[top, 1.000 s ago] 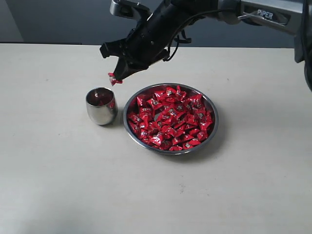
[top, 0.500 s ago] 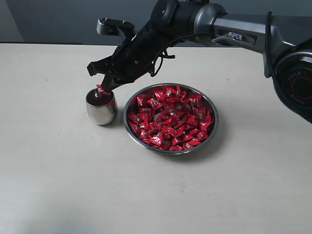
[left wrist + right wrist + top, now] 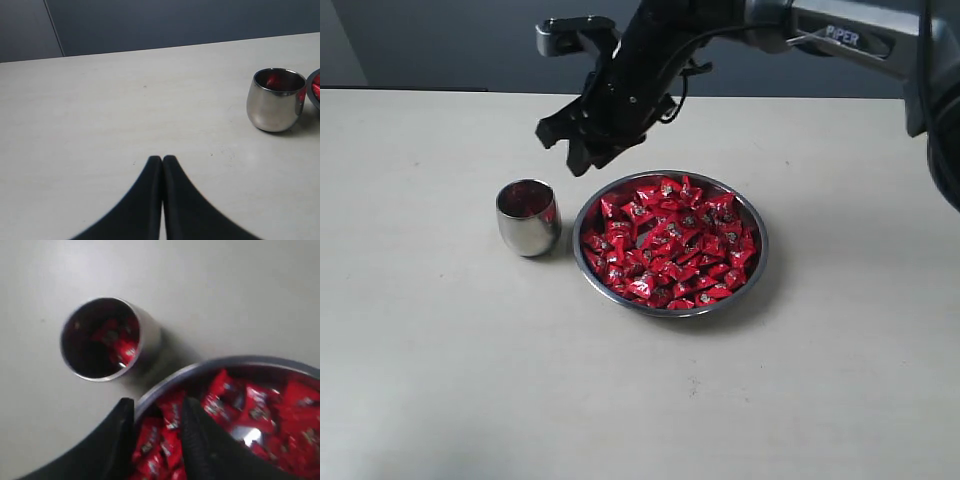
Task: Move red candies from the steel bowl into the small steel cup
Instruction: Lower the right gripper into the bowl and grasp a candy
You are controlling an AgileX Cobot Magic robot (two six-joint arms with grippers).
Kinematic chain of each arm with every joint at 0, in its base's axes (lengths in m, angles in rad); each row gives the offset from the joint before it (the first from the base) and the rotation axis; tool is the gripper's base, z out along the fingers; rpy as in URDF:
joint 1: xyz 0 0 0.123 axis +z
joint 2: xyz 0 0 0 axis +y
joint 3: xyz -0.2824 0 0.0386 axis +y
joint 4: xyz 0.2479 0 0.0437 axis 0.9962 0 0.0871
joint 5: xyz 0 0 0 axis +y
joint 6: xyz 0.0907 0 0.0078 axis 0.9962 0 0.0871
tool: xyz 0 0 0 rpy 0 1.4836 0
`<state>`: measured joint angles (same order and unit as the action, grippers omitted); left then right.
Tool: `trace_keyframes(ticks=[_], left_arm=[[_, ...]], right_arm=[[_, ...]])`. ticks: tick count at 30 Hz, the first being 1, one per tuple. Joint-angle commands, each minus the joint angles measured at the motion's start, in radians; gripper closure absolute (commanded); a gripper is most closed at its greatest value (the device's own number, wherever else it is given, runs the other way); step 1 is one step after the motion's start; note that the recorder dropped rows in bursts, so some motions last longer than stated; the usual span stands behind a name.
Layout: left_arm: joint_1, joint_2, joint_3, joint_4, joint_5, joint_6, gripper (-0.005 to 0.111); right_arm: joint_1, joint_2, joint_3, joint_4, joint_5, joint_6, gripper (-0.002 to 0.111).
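The steel bowl (image 3: pixel 750 262) sits mid-table, heaped with red candies (image 3: pixel 670 245). Left of it stands the small steel cup (image 3: pixel 528 226), with a few red candies (image 3: pixel 117 345) inside. My right gripper (image 3: pixel 582 158) hangs open and empty above the gap between cup and bowl, just behind the bowl's left rim. In the right wrist view its fingers (image 3: pixel 200 437) straddle the bowl's rim (image 3: pixel 200 369), over red candies (image 3: pixel 167 432). My left gripper (image 3: pixel 162 159) is shut and empty, raised over bare table, well away from the cup (image 3: pixel 275 102). It does not show in the exterior view.
The table (image 3: pixel 440 380) is a plain pale surface with a dark wall behind its far edge. The right arm (image 3: pixel 840 35) reaches in from the upper right, above the table behind the bowl.
The right gripper carried a red candy over the cup, let it go there, and has now risen and swung right toward the bowl, open. The left gripper's earlier state is not shown.
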<state>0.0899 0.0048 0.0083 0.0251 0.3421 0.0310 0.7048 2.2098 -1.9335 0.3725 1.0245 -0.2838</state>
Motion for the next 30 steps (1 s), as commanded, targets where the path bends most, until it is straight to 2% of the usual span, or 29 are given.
trace_keyframes(ticks=[1,5,10,13,15,30], left_arm=[[-0.001,-0.005,-0.008,0.002,-0.006,-0.002,0.106],[-0.001,-0.005,-0.008,0.002,-0.006,-0.002,0.106],[-0.001,-0.005,-0.008,0.002,-0.006,-0.002,0.106],[-0.001,-0.005,-0.008,0.002,-0.006,-0.002,0.106],[-0.001,-0.005,-0.008,0.002,-0.006,-0.002,0.106],[-0.001,-0.005,-0.008,0.002,-0.006,-0.002,0.106]], right_arm=[[-0.080,-0.009,-0.001,-0.075,0.094,0.046,0.076],[-0.108,0.011,0.017,-0.075,0.075,0.057,0.076],[-0.106,0.075,0.017,0.013,0.039,0.057,0.076],[-0.106,0.114,0.013,0.058,0.004,0.057,0.070],[-0.106,0.133,0.012,0.051,-0.018,0.057,0.065],[-0.104,0.196,0.012,-0.026,-0.097,0.082,0.065]])
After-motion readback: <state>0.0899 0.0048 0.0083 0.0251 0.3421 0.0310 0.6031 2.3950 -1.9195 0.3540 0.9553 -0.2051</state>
